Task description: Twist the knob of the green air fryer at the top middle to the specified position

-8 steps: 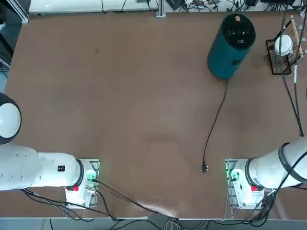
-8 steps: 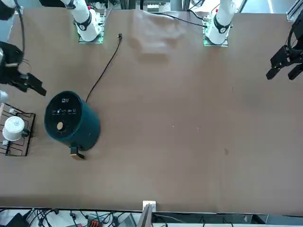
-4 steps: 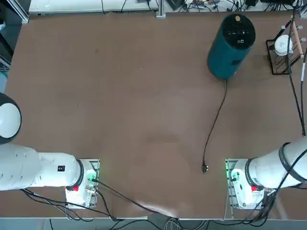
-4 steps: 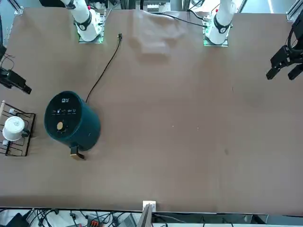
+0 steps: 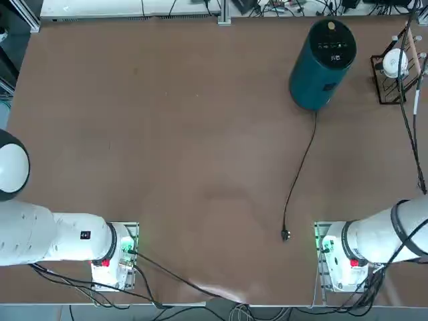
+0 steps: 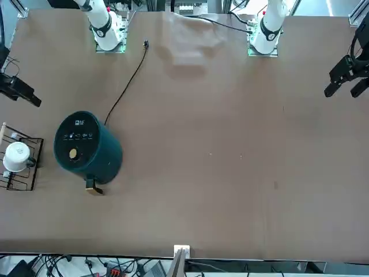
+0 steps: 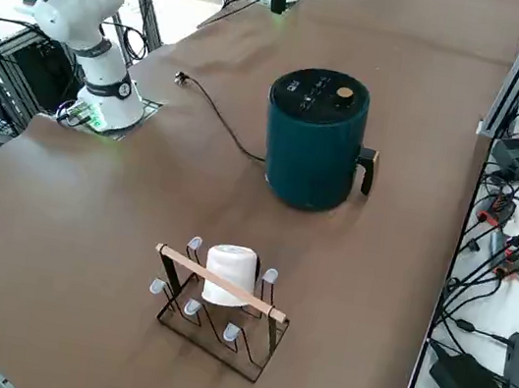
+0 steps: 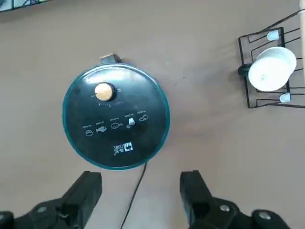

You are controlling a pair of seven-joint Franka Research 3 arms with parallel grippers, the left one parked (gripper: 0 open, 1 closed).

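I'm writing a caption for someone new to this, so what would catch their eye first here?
Probably the teal air fryer, standing on the brown table, its gold knob bright against the black top. Next, the white cup on the wire rack. The right gripper hangs open above the table.

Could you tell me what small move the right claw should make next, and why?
Probably none; hold the open right claw where it is, fingers still apart: it has drawn back from the green air fryer, nothing between its fingers.
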